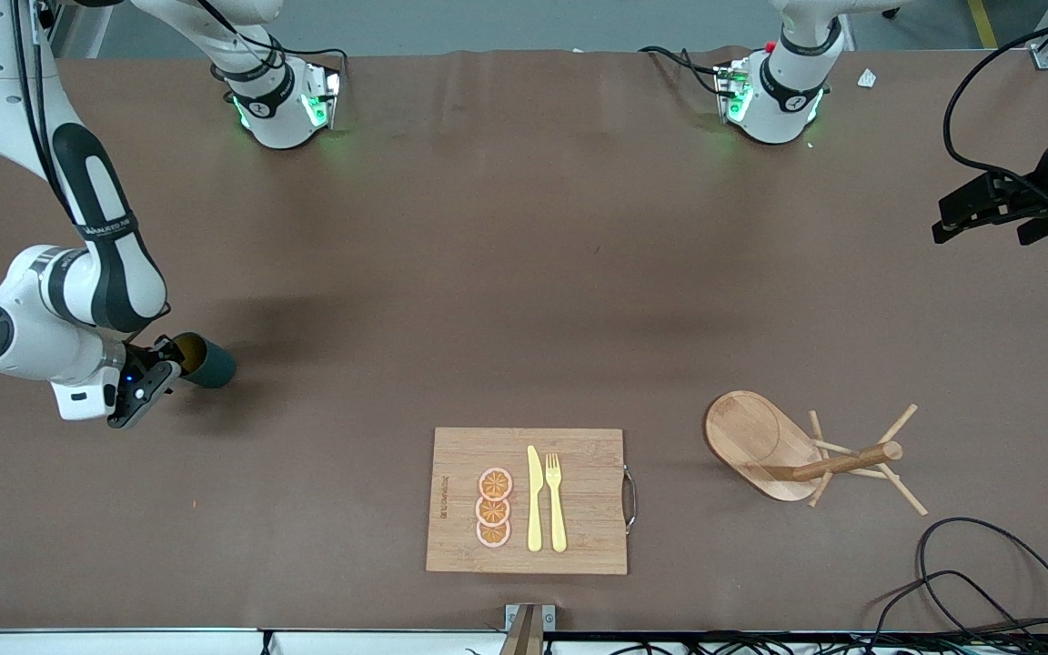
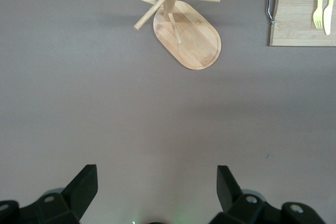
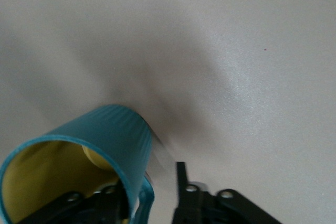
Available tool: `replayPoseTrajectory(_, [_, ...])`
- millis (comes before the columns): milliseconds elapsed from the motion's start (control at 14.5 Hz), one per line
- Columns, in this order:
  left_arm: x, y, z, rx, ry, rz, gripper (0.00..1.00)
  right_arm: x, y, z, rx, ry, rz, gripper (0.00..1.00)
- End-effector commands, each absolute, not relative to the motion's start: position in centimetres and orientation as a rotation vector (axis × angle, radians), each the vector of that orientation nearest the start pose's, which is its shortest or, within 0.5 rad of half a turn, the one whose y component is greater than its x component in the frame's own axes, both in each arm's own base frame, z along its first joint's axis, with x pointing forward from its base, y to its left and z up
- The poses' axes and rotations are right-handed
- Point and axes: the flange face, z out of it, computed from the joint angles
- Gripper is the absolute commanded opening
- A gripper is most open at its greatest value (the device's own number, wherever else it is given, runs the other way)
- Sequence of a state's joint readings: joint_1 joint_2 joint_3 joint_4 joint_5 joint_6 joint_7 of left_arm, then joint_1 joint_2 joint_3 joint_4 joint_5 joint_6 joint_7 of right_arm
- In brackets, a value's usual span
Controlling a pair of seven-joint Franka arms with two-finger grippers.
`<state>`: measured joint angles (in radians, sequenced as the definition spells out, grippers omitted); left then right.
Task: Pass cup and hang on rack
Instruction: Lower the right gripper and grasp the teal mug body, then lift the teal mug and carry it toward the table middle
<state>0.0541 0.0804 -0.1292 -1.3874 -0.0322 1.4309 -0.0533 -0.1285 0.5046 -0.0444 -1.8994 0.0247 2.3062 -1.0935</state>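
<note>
The dark teal ribbed cup point(image 1: 208, 363) is at the right arm's end of the table, tipped with its mouth toward my right gripper point(image 1: 158, 366). In the right wrist view the cup point(image 3: 113, 135) shows its yellowish inside. My right gripper point(image 3: 149, 192) is closing. One finger is inside the cup and the other finger point(image 3: 181, 182) is outside, with a gap to the loop handle point(image 3: 147, 198). I cannot tell whether the cup rests on the table. The wooden rack point(image 1: 844, 462) stands upright toward the left arm's end and shows in the left wrist view point(image 2: 186, 38). My left gripper point(image 1: 979, 215) point(image 2: 156, 182) waits open and empty, high over the table.
A wooden cutting board point(image 1: 579, 537) with a metal handle lies near the front edge between the cup and the rack. It carries a yellow knife point(image 1: 534, 500), a fork point(image 1: 556, 500) and three orange slices point(image 1: 494, 508). Black cables point(image 1: 988, 582) loop near the rack.
</note>
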Motion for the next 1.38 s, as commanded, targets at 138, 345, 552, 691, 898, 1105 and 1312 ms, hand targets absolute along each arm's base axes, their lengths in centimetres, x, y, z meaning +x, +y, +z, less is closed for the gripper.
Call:
replayPoseTrajectory(138, [56.0,-4.1,65.8,-3.163,0.042,0.062,1.0,60.2,-9.9,23.1,-2.81,-1.171,0.163,0.0])
replayPoseTrajectory(345, [56.0,-4.0,65.9,-3.162,0.046,0.059,1.0,59.9,-6.4,26.5,-2.883,-0.958,0.219,0.0])
replayPoseTrajectory(552, [56.0,-4.0,65.9,-3.162,0.046,0.059,1.0,58.4,1.1,29.4,-2.982,-0.709,0.236,0.0])
replayPoseTrajectory(691, [56.0,-4.1,65.9,-3.163,0.047,0.06,1.0,57.2,7.4,30.2,-3.039,-0.531,0.254,0.0])
replayPoseTrajectory(898, [56.0,-4.1,65.9,-3.163,0.047,0.06,1.0,55.1,18.7,30.9,-3.068,-0.245,0.243,0.0])
replayPoseTrajectory(1105, [56.0,-4.0,65.9,-3.162,0.046,0.059,1.0,53.7,27.2,32.5,-3.066,-0.077,0.166,0.0])
replayPoseTrajectory(1312, [56.0,-4.1,65.9,-3.164,0.047,0.057,1.0,52.2,33.6,31.5,-3.005,-0.017,0.218,0.0])
